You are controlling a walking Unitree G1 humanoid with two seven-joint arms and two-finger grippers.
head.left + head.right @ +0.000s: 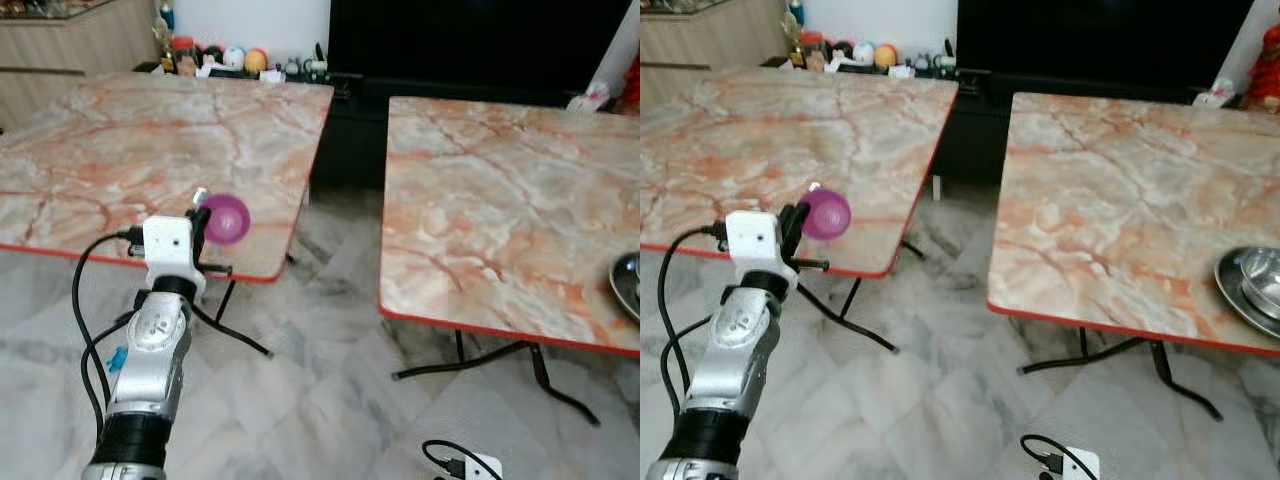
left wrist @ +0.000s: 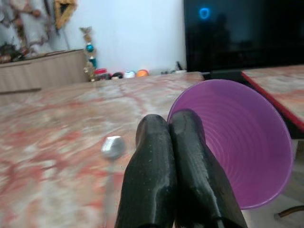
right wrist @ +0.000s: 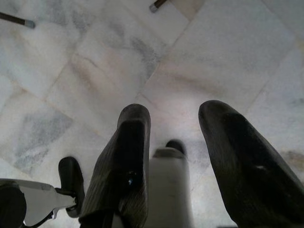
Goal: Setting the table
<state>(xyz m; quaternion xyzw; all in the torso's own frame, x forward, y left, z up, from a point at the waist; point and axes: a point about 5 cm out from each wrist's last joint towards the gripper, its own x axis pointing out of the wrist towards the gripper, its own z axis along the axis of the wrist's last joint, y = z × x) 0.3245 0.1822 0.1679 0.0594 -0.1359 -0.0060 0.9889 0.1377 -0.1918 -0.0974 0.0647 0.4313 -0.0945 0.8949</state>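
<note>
From the left eye: left gripper [image 1: 207,222] raised at about 8 o'clock in frame, fingers pinched on the rim of a purple cup [image 1: 227,219], mouth tipped sideways over the near edge of the left table [image 1: 120,150]. Best done by carrying further in over the marble, turning upright, lowering until seated, then letting go. From the right eye: stacked metal bowls [image 1: 1252,285] at 3 o'clock on the right table [image 1: 1110,200], contents too small to tell. From the left wrist: cup interior bare, nothing inside; a blurred spoon [image 2: 113,148] just beside the fingers [image 2: 156,180], lying on the table. From the right wrist: right gripper [image 3: 173,161] hanging idle over floor tiles, fingers spread, holding nothing.
</note>
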